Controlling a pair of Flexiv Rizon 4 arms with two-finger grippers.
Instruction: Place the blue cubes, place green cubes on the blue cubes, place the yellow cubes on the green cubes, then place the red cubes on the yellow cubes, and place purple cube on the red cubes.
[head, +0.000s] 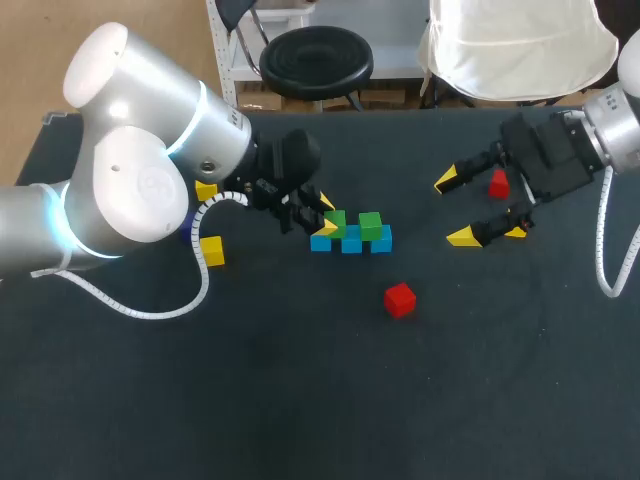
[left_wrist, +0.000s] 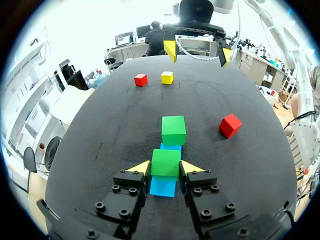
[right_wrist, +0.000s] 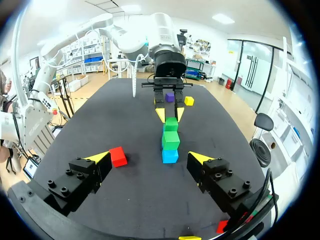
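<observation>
Three blue cubes lie in a row mid-table. One green cube rests on the row's right part. My left gripper is shut on a second green cube, which sits across the left and middle blue cubes. My right gripper hangs open to the right of the row, with nothing between its fingers. One red cube lies in front of the row, and another red cube and a yellow cube lie under the right gripper. Two yellow cubes lie at the left.
A purple cube lies at the left behind my left arm, next to a yellow cube. The left arm's white cable loops over the table at the left. Open dark tabletop stretches along the front.
</observation>
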